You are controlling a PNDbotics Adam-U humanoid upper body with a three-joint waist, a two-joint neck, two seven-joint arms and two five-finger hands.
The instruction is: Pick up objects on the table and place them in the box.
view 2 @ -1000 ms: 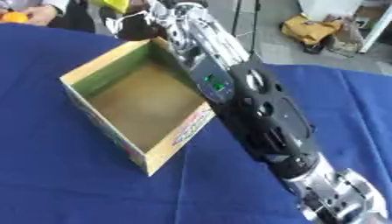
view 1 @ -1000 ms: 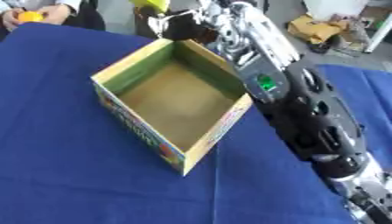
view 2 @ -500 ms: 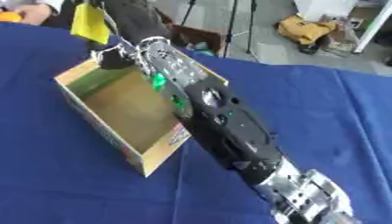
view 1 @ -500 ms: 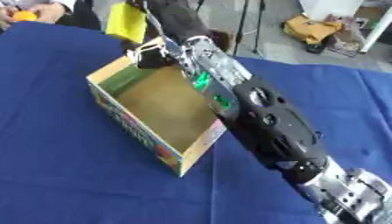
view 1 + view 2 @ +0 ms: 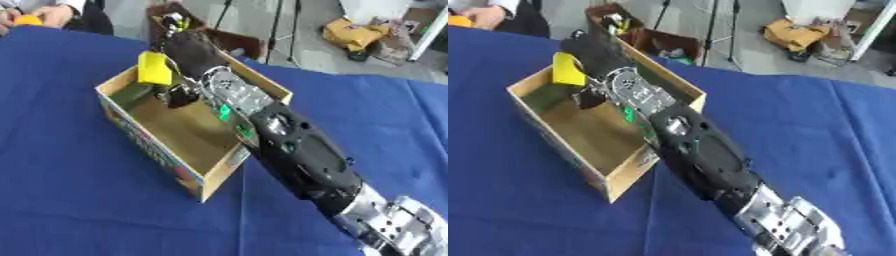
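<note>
hanging over the box's [image 5: 229,167] ten o'clock corner, the right hand [image 5: 188,55] is grasping a yellow object [image 5: 155,68]; releasing there could bounce it off the rim onto the bench [image 5: 70,190].

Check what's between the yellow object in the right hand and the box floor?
Nothing: the yellow object, held by the right hand, hangs over the box; left eye view shows only bare floor beneath.

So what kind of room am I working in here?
Probably a lab or workshop: a blue-clothed table, tripod legs on the bare floor behind it, and cardboard boxes lying about.
</note>
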